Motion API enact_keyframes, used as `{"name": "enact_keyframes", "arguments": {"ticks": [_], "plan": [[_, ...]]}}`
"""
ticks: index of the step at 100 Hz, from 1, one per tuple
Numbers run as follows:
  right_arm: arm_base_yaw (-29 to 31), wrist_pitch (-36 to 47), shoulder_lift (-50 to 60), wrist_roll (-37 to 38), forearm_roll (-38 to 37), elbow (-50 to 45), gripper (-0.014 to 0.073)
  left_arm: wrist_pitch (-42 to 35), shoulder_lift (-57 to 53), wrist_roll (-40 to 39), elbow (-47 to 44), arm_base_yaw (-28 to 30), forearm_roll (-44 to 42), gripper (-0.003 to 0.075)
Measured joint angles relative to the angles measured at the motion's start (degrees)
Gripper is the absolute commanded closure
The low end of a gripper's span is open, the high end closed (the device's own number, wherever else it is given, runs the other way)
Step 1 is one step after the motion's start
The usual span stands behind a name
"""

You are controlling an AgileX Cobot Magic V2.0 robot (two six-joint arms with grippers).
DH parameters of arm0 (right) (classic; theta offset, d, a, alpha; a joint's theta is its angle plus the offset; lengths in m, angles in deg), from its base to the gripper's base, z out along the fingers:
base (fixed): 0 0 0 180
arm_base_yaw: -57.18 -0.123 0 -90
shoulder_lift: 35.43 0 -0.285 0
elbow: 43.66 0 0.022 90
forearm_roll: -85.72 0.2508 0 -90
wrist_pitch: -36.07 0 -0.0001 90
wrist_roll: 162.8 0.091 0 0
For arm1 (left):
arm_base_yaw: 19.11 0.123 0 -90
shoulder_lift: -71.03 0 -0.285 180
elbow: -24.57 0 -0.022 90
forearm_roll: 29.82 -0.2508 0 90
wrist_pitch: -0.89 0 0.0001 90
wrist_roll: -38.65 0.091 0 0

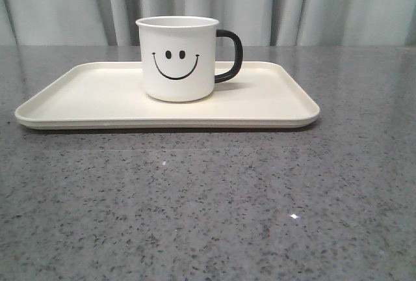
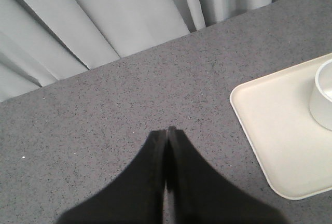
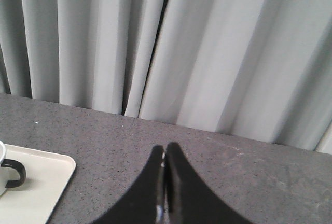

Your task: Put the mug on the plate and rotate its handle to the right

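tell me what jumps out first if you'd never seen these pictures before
The eye lands on the white mug with its black smiley face, standing upright on the cream plate in the middle of the grey speckled table, its black handle pointing to the right in the front view. Next come the two dark grippers, left gripper and right gripper, both shut and empty, off to either side of the plate.

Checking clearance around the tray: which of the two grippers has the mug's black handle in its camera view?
The right gripper. Its view catches the handle over the tray corner; the left gripper view shows only the mug's white side.
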Motion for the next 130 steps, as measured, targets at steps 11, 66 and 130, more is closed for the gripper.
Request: {"name": "enact_keyframes", "arguments": {"ticks": [11,66,130], "plan": [[0.0,0.0,0.0,0.0,0.0,0.0,0.0708,0.0,1.7,0.0,0.0,0.0,0.0,0.074],[0.0,0.0,0.0,0.0,0.0,0.0,0.0708,-21.4,-7.2,0.0,-12.0,0.0,5.7,0.074],[0.0,0.0,0.0,0.0,0.0,0.0,0.0711,-76.4,-47.5,-0.1,-80.0,10.3,24.0,0.074]]}}
